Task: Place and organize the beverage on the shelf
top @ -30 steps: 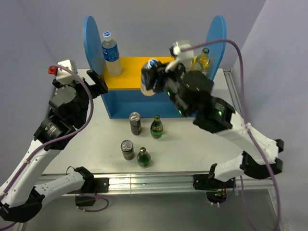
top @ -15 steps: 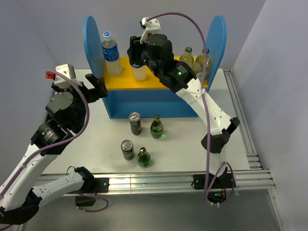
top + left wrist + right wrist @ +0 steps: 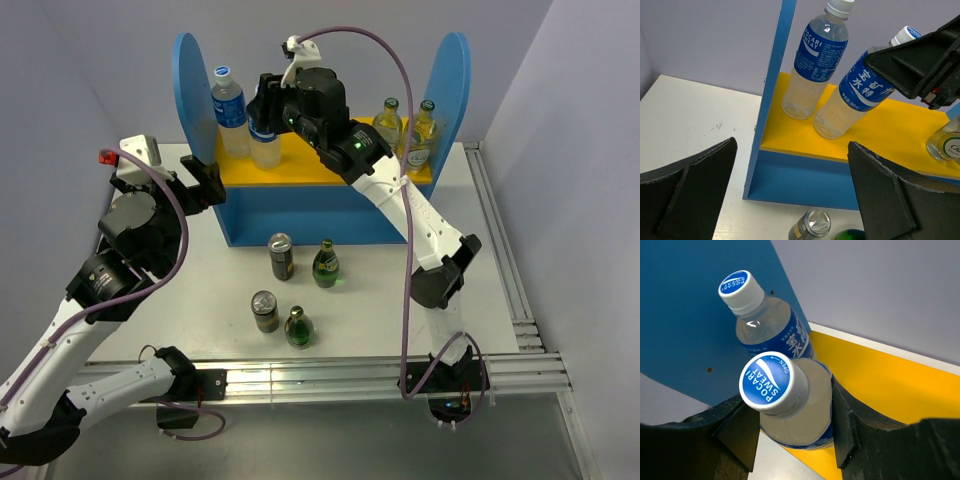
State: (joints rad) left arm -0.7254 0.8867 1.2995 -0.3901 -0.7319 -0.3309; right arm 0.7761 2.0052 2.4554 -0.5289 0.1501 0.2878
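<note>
The shelf (image 3: 300,168) is a blue rack with a yellow upper board and stands at the back of the table. My right gripper (image 3: 270,112) is shut on a clear Pocari Sweat bottle (image 3: 265,150). The bottle is tilted, with its base on the yellow board, right beside a second upright Pocari bottle (image 3: 229,108) at the left panel. In the right wrist view my gripper (image 3: 790,425) clamps the held bottle (image 3: 771,382), and the other bottle (image 3: 765,325) is behind. My left gripper (image 3: 203,172) is open and empty by the shelf's left front corner. Its wrist view shows both bottles (image 3: 855,97) (image 3: 815,60).
Two yellowish glass bottles (image 3: 388,120) (image 3: 424,125) stand at the right end of the yellow board. On the table in front of the shelf are two cans (image 3: 282,255) (image 3: 265,310) and two green bottles (image 3: 326,263) (image 3: 297,326). The lower level (image 3: 830,175) holds nothing that I can see.
My right arm swung down and left along the shelf with the bottle, from mid-front to beside the standing bottle. The left arm barely moved.
</note>
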